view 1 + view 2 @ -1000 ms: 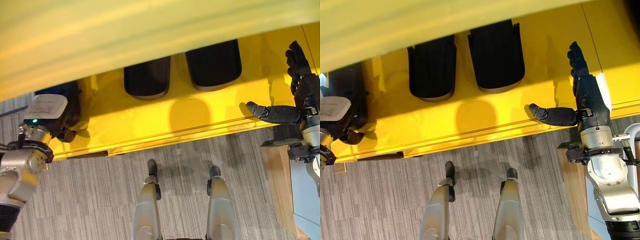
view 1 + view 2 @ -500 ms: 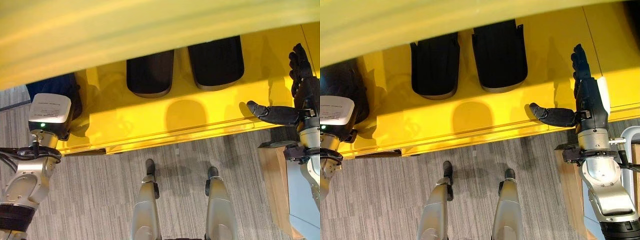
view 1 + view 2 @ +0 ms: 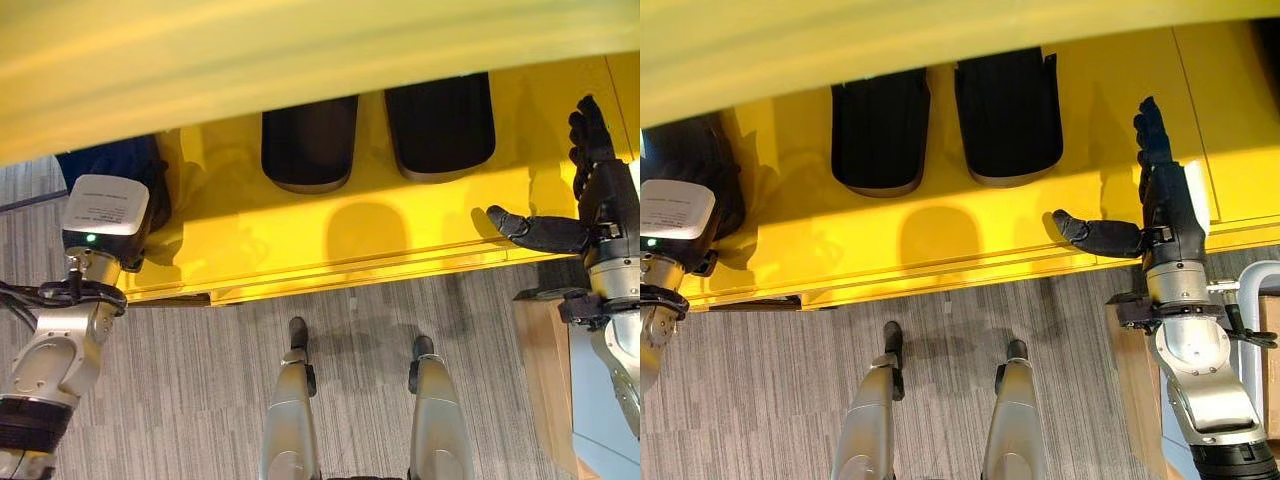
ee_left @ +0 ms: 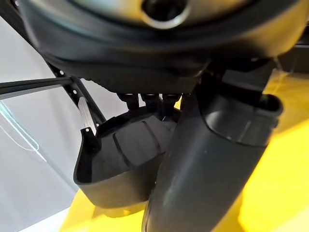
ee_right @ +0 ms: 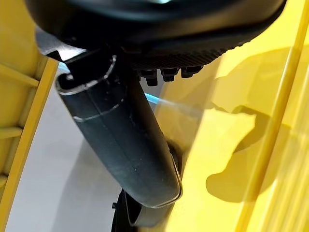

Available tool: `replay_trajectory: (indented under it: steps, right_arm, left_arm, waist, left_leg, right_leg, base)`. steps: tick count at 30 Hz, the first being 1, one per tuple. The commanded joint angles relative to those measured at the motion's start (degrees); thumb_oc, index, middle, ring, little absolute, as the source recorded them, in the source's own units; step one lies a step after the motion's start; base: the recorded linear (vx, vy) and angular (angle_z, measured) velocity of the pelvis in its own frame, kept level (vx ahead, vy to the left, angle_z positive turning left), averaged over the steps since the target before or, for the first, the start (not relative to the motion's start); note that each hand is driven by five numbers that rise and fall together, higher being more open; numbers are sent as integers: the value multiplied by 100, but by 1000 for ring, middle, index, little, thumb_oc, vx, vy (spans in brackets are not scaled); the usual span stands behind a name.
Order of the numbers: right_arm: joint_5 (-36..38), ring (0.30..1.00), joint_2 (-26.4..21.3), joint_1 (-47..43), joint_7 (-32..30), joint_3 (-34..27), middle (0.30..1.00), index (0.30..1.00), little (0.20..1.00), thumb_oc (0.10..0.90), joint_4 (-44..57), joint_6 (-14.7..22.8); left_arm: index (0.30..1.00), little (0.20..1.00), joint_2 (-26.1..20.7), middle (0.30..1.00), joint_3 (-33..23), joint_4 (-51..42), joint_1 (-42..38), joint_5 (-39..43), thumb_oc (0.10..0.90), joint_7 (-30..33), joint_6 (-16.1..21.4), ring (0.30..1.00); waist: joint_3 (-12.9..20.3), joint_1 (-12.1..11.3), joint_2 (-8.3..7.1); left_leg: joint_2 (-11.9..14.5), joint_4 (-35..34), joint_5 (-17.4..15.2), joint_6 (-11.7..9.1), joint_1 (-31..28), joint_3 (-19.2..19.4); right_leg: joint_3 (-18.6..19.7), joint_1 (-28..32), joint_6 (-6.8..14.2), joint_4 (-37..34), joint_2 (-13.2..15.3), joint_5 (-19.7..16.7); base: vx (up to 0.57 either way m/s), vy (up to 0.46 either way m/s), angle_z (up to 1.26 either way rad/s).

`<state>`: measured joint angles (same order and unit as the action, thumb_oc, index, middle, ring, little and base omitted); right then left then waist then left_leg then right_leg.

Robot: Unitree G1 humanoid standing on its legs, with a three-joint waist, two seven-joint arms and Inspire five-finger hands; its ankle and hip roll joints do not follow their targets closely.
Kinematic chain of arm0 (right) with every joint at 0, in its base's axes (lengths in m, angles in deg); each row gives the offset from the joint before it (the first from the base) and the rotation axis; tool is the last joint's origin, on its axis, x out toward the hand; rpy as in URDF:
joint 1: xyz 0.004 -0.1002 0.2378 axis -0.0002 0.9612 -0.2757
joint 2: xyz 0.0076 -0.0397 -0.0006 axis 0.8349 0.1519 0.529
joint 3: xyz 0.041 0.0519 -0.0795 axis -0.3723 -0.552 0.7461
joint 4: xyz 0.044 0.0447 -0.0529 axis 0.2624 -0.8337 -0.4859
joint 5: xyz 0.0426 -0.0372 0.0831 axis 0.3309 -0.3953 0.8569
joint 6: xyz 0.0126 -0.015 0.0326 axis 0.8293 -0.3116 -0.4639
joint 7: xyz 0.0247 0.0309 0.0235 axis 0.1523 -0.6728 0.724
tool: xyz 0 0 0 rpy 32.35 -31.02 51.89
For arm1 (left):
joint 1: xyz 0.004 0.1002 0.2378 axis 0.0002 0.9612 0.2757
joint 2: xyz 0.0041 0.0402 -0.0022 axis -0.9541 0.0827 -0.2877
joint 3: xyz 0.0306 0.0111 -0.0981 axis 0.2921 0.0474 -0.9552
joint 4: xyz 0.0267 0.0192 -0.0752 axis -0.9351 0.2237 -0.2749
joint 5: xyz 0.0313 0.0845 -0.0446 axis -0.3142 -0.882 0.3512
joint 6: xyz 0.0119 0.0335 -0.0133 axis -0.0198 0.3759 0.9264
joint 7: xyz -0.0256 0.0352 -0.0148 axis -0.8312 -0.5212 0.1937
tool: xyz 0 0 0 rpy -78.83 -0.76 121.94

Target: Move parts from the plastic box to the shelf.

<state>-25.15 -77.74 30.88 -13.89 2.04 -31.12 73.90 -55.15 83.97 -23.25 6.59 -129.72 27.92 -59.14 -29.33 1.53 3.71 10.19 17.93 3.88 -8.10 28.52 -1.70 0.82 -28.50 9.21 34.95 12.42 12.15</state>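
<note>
Two black moulded parts [image 3: 308,140] [image 3: 440,125] lie side by side on the yellow shelf [image 3: 300,235]. A third dark part [image 3: 105,165] rests at the shelf's left end. My left hand [image 4: 203,169] hovers just in front of that part [image 4: 120,159] with a straight thumb and nothing in its grasp. In the eye views it sits under the white box on my left wrist [image 3: 105,205]. Over the shelf's right end my right hand [image 3: 1168,200] is open, fingers straight and pointing away, thumb stretched to the left, holding nothing.
A higher yellow shelf board [image 3: 300,60] overhangs the top of the view and hides the back of the shelf. A wooden block [image 3: 545,350] and a pale grey surface [image 3: 600,400] stand at the lower right. Striped grey carpet [image 3: 200,400] lies below the shelf's front edge.
My left arm has barely moved and is still by the dark part at the shelf's left end. The right hand has barely moved. The view has shifted slightly.
</note>
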Motion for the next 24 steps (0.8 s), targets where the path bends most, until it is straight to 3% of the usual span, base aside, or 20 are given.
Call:
replay_trajectory:
  steps: [1, 24]
  right_arm:
    - [-204, 1000, 145, -585, -162, -153, 1000, 1000, 1000, 900, 374, 540]
    - [-125, 1000, 64, -730, -123, -34, 1000, 1000, 1000, 900, 254, 618]
  left_arm:
    - [1000, 1000, -441, 1000, 109, -419, -597, -25, 900, 160, 201, 1000]
    - [1000, 1000, -585, 1000, 635, -296, -1257, -124, 900, 184, 376, 1000]
  waist:
    - [401, 229, -304]
    - [424, 324, -333]
  left_leg:
    - [-119, 483, -811, 356, -215, 592]
    - [-94, 516, -834, 356, -220, 659]
  right_leg:
    - [-572, 199, -498, -54, -223, 54]
    - [-506, 214, -477, -107, -245, 18]
  base:
    - [0, 0, 0]
    - [0, 0, 0]
